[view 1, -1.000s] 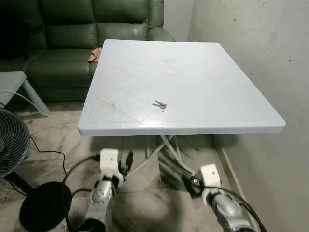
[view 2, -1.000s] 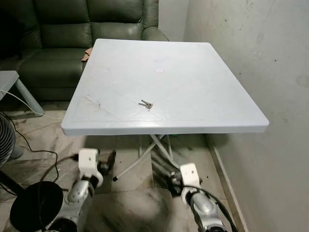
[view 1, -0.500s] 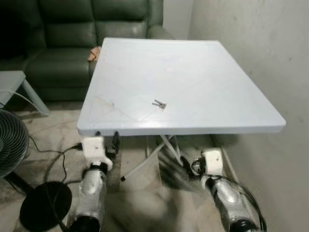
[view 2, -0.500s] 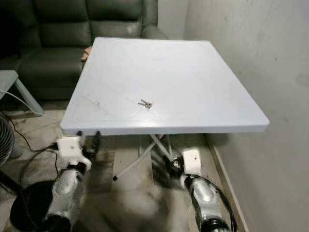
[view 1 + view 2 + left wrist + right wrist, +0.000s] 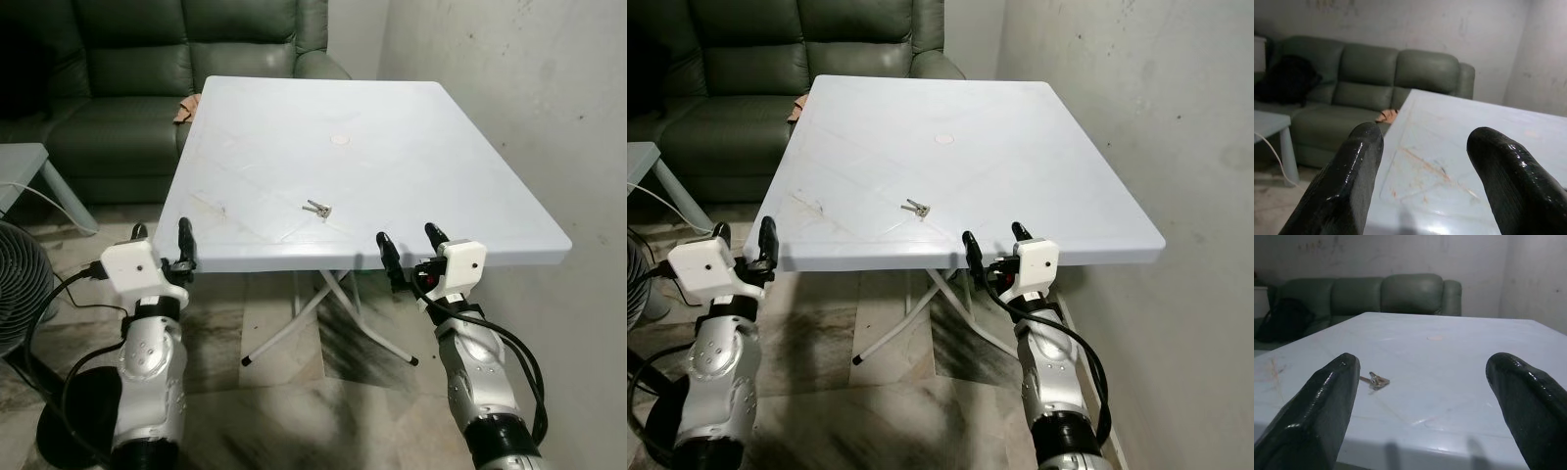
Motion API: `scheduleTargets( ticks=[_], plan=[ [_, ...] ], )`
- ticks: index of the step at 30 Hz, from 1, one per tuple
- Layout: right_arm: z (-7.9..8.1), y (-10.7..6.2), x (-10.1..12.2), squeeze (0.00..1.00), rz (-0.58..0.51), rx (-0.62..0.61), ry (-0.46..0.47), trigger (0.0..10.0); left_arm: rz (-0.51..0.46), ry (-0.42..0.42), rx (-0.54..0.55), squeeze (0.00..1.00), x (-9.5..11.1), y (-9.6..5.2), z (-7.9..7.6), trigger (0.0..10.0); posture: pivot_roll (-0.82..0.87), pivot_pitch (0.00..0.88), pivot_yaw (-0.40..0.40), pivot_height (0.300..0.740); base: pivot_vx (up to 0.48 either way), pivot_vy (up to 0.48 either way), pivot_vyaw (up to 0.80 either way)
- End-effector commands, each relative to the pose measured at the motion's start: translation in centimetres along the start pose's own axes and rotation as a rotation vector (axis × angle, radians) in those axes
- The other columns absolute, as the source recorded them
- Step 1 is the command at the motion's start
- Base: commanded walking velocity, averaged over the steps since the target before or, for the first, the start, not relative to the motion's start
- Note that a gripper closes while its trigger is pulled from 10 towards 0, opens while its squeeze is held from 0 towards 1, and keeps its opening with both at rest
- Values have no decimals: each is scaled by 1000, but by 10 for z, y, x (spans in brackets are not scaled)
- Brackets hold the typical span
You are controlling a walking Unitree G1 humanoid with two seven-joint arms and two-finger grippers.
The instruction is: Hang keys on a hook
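A small bunch of keys (image 5: pixel 318 208) lies on the white plastic table (image 5: pixel 411 166), a little in from its near edge; in the right wrist view the keys (image 5: pixel 1374 380) lie ahead of the fingers. My right gripper (image 5: pixel 409 250) is open, raised at the table's near edge, right of the keys. My left gripper (image 5: pixel 161 238) is open too, level with the table's near left corner. Both hold nothing. In the left wrist view the black fingers (image 5: pixel 1349 181) frame the tabletop. No hook can be made out.
A dark green sofa (image 5: pixel 147 88) stands behind the table, with a crumpled tan cloth (image 5: pixel 186 110) by the table's far left corner. A fan (image 5: pixel 20 284), its black base and cables sit on the floor at the left. A concrete wall (image 5: pixel 519 88) runs along the right.
Both arms have risen from below the table to its near edge. The left gripper has shifted left, the right one up and slightly right. The keys have not moved.
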State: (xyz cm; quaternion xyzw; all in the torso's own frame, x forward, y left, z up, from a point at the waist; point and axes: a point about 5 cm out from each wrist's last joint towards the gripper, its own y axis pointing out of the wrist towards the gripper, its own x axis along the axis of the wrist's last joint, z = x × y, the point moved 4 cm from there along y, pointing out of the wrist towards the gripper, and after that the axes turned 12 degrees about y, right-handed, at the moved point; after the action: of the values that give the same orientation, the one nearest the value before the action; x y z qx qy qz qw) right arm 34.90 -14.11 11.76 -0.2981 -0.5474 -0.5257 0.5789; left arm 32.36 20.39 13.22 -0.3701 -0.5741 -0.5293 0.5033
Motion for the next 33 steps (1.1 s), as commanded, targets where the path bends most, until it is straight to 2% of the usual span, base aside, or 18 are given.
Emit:
scheduleTargets(
  ticks=[1,7,11,17,33],
  plan=[
    [4,-2,-1,0,18,11,2,10000,25,-7,-20,0,0,-2,0,10000,-96,0,-22,724,0,0,0],
    [8,-5,-6,0,48,12,-1,10000,62,-11,-33,0,-2,-5,0,10000,-94,0,-24,724,0,0,0],
    [11,-5,-3,0,49,20,-16,10000,64,27,-65,0,-1,-6,-2,10000,-95,0,-22,724,0,0,0],
    [13,-6,-1,0,59,26,-20,10000,84,6,-115,0,2,-10,-6,10000,-93,0,-23,724,0,0,0],
    [22,-6,-2,0,91,56,-11,10000,105,10,-137,0,5,-12,-8,10000,-83,0,-28,724,16,0,0]
  ],
)
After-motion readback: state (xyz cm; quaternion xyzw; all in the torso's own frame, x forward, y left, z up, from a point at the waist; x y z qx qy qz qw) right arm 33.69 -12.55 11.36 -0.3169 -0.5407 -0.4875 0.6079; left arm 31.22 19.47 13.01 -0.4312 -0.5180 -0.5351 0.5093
